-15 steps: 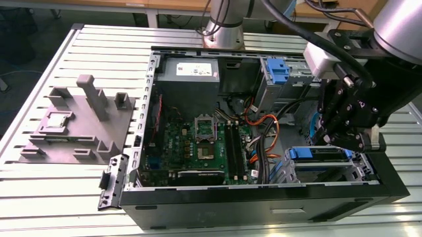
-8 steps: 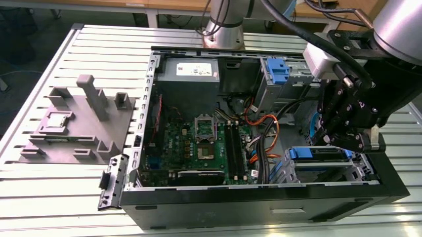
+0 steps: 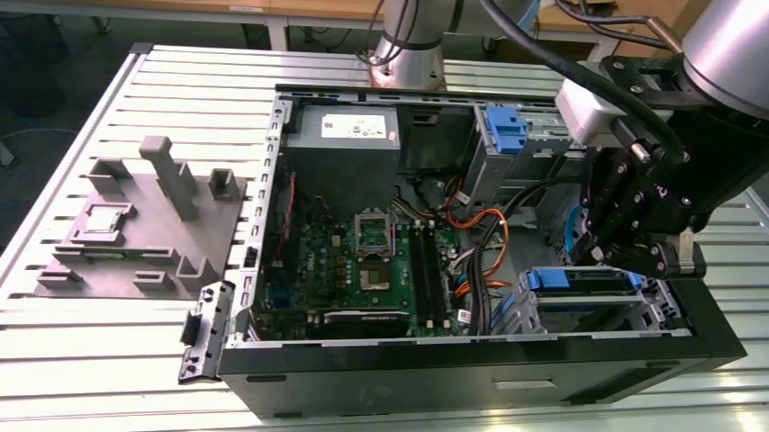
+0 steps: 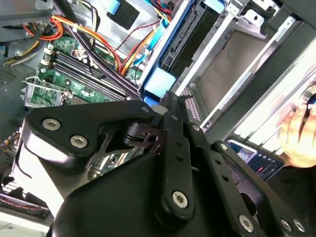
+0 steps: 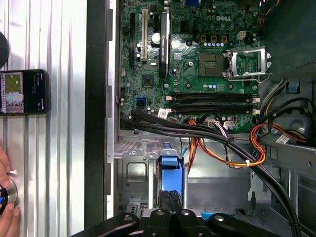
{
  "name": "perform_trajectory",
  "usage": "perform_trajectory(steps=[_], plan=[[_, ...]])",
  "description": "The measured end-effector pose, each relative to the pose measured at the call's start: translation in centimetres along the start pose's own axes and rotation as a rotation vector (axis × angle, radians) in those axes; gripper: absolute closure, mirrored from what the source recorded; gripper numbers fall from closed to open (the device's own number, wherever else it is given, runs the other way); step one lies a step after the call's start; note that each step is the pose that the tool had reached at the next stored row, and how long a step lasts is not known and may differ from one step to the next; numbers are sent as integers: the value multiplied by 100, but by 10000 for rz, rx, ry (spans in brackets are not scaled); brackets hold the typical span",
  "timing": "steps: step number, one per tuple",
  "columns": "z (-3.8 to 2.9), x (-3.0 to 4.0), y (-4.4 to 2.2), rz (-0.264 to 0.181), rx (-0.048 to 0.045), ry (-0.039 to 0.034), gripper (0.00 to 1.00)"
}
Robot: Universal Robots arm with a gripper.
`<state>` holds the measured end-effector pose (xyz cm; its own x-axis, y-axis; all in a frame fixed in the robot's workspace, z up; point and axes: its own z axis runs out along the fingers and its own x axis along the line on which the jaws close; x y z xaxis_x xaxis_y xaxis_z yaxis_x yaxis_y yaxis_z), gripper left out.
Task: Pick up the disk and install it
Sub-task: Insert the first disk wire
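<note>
The disk point(image 3: 561, 281) sits in the metal drive cage at the near corner of the open computer case point(image 3: 481, 360), on the exterior view's right, with its bright blue end up and its grey body below. My gripper point(image 3: 631, 268) hangs right over it. In both wrist views the black fingers stand together, with the tips of my gripper point(image 5: 170, 196) point(image 4: 167, 97) at the blue end of the disk point(image 5: 170, 173) point(image 4: 159, 81). I cannot tell whether they press on it.
Orange and black cables point(image 3: 481, 238) run beside the cage, next to the green motherboard point(image 3: 360, 261). A second blue latch point(image 3: 507, 130) stands in the far bay. A grey fixture point(image 3: 144, 225) lies on the slatted table at the exterior view's left. A phone point(image 5: 23, 91) and a person's hand point(image 5: 7, 217) lie outside the case.
</note>
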<state>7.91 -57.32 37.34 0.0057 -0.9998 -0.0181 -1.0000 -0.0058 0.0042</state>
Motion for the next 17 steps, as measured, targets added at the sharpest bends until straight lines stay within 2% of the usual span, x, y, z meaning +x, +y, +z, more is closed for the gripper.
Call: perform_trajectory(steps=[2, 5, 13, 17], plan=[[2, 0, -4, -243, -5, 2, 90], [4, 0, -31, -255, -5, 0, 90], [3, -6, -152, -254, -23, 0, 90], [3, -22, -177, -255, -22, 0, 90]])
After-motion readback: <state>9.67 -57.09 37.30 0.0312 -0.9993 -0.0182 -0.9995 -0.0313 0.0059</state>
